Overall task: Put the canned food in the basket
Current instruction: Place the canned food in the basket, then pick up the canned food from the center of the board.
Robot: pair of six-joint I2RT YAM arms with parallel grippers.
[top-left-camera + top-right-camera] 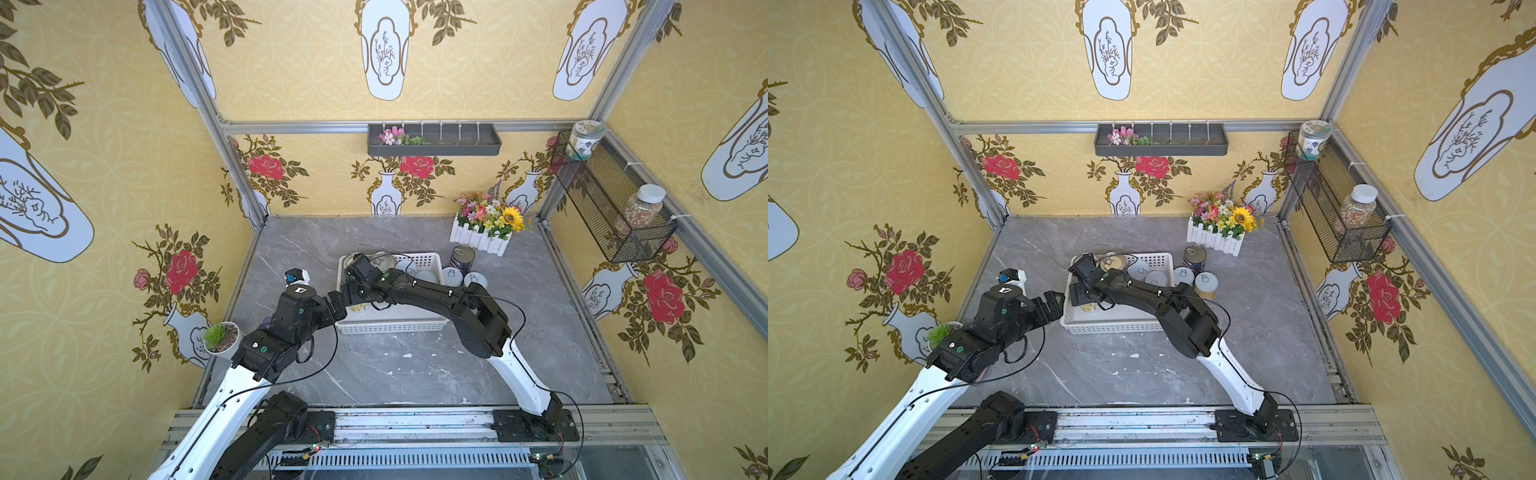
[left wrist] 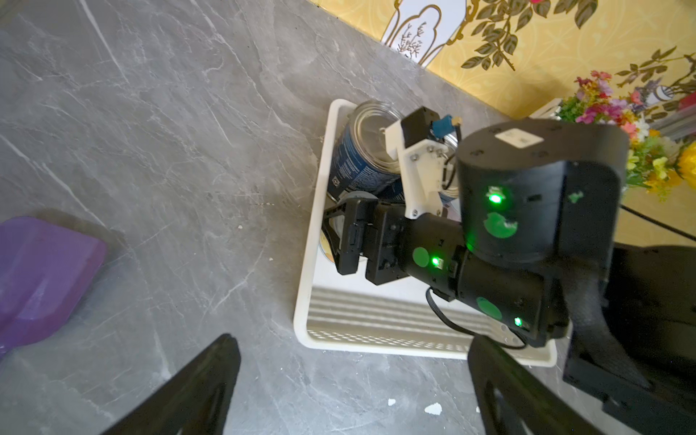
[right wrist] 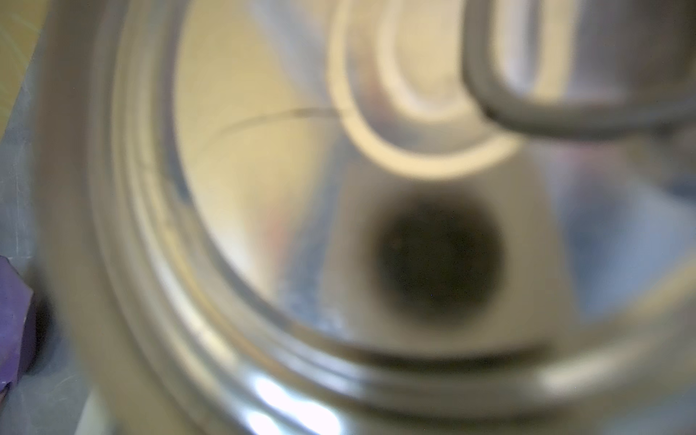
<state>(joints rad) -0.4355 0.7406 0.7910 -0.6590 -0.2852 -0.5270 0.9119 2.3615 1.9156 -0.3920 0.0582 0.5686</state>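
The white perforated basket [image 1: 390,328] [image 1: 1113,326] [image 2: 305,301] stands mid-table. In it are a dark-blue can with a gold lid [image 1: 382,262] [image 2: 361,158] and two white-lidded cans [image 1: 405,266] [image 1: 426,276]. My right gripper [image 1: 357,297] reaches into the basket's left part, over a yellow-labelled can [image 1: 359,307] [image 1: 1088,307]. The lid of another dark-blue can, at the basket's back left, fills the right wrist view, blurred, and the jaws are hidden. Outside the basket on its right stand a dark-blue can [image 1: 462,257] and two small white-lidded cans [image 1: 452,276] [image 1: 476,280]. My left gripper [image 2: 356,341] [image 1: 336,305] is open and empty beside the basket's left edge.
A white picket flower box [image 1: 482,237] stands at the back right. A black wire basket [image 1: 611,208] with jars hangs on the right wall. A small potted succulent [image 1: 220,336] sits at the table's left edge, and a purple object [image 2: 41,271] lies near it.
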